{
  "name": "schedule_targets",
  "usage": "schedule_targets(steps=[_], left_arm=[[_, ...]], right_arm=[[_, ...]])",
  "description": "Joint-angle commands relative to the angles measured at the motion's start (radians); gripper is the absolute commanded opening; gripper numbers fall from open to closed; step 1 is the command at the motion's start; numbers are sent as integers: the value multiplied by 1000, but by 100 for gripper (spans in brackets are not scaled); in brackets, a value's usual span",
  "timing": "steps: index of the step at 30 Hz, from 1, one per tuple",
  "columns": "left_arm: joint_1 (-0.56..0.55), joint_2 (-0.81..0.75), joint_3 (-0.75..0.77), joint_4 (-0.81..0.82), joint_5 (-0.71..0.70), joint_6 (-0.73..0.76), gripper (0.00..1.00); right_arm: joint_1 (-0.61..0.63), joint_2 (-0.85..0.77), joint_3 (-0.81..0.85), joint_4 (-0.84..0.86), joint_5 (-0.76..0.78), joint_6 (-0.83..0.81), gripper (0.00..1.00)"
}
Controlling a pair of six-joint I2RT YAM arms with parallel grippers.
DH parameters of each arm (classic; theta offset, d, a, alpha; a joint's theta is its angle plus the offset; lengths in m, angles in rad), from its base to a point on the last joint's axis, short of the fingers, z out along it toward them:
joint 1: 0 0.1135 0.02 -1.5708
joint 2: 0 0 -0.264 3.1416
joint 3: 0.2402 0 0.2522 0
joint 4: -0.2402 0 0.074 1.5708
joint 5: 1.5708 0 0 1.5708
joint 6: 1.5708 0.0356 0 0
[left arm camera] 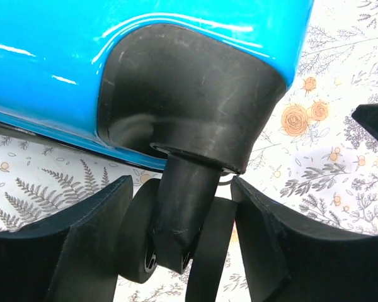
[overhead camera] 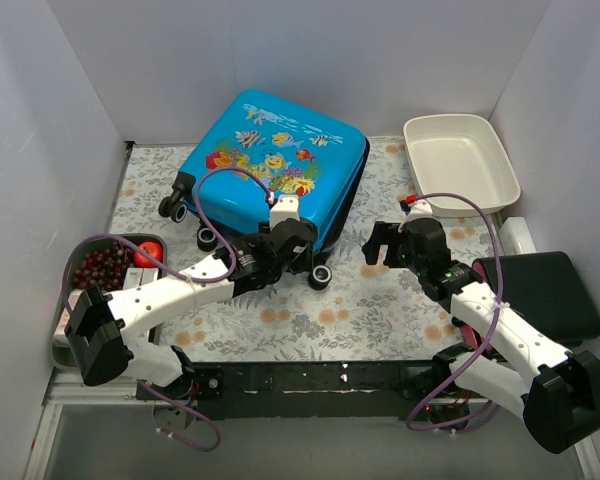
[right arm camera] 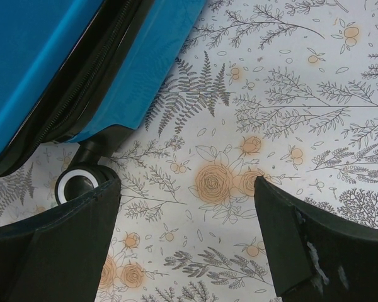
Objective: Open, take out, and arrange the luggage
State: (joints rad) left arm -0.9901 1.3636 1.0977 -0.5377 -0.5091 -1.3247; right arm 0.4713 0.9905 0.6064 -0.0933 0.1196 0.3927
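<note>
The luggage (overhead camera: pixel 270 160) is seen lying flat and zipped shut at the back centre of the bench (overhead camera: pixel 380 310), fish-print shell upward, wheels toward the arms. The left tool (left arm camera: pixel 183 185) is set around a black castor (left arm camera: pixel 176 233) at the case's near edge. One of its fingers (left arm camera: pixel 88 251) is placed on each side and the wheel fills the gap between them, though whether it is actually pinched cannot be told. The right tool (right arm camera: pixel 186 182) is held spread wide over bare floral cloth with nothing between its jaws, its left finger well clear of a white-hubbed wheel (right arm camera: pixel 75 185) at the near right corner. A white tub (overhead camera: pixel 460 160) is seen right of the case, apart from it.
</note>
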Motion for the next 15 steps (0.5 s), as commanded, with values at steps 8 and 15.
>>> schedule_targets(steps=[8, 15], left_arm=[[8, -70, 66, -11, -230, -60, 0], [76, -202, 163, 30, -394, -108, 0]], right_arm=[[-2, -24, -4, 75, -8, -22, 93], [0, 40, 65, 81, 23, -24, 93]])
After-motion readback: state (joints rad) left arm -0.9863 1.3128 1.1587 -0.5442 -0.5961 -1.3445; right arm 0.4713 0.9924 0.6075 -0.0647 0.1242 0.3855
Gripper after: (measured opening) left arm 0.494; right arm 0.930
